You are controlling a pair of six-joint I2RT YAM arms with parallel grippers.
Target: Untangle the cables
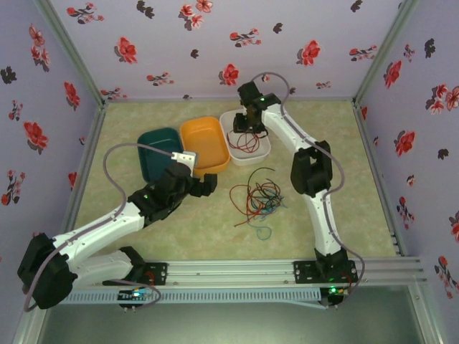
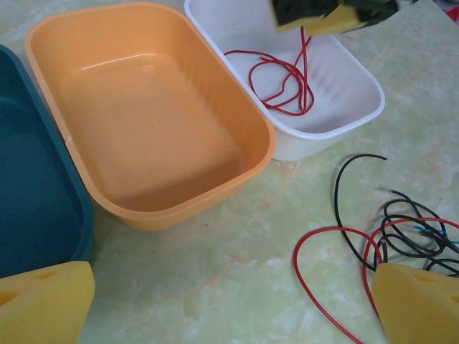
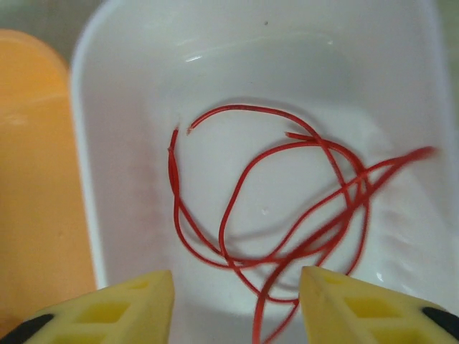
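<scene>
Sorting is under way and, by my judgement, at least two cables along.

Item one: thin red cables, lying in loose loops inside the shallow white plastic tray. One strand is running up between the yellow foam fingers of the right gripper. That gripper is hanging directly over the tray with its jaws about half open, gripping nothing as far as the wrist view shows.

Item two: tangle of red, black and blue cables, lying on the table between the two arms, in front of the trays. A small blue loop is sitting just at its near side. This heap is waiting to be separated and is making up the bulk of the work left.

Item three: left gripper, hovering beside the tangle, pads spread wide, carrying nothing.

Item four: rectangular orange plastic tub and dark teal plastic tub, sitting side by side left of the white tray. Neither is holding any cable; both are probably awaiting other colours.

Surface: pale green marbled tabletop, looking smooth.

Enclosure: lilac walls printed with red and black flowers, closing in three sides.
</scene>
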